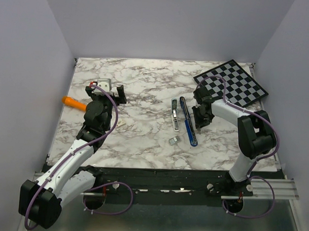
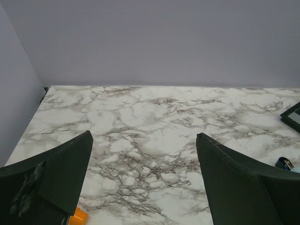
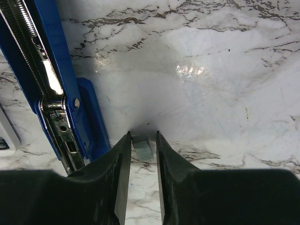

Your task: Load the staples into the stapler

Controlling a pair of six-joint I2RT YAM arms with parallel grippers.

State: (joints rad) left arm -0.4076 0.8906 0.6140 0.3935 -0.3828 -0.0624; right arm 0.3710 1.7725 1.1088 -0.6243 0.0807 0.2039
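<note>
The stapler (image 1: 187, 121) lies opened flat mid-table, dark blue with a silvery channel (image 3: 51, 89), beside a separate lighter object (image 1: 175, 115). In the right wrist view a small grey block of staples (image 3: 143, 147) rests on the marble between the tips of my right gripper (image 3: 143, 136). It touches the left finger, with a thin gap at the right finger, so the jaws stand narrowly open around it. That gripper (image 1: 196, 123) is just right of the stapler. Another staple block (image 1: 174, 140) lies in front of the stapler. My left gripper (image 2: 144, 136) hovers wide open and empty at the far left (image 1: 107, 91).
An orange pen-like stick (image 1: 73, 103) lies near the left wall, its end showing under the left finger (image 2: 77, 216). A checkerboard (image 1: 232, 83) sits at the back right. A small whitish piece (image 1: 121, 123) lies by the left arm. Walls enclose three sides.
</note>
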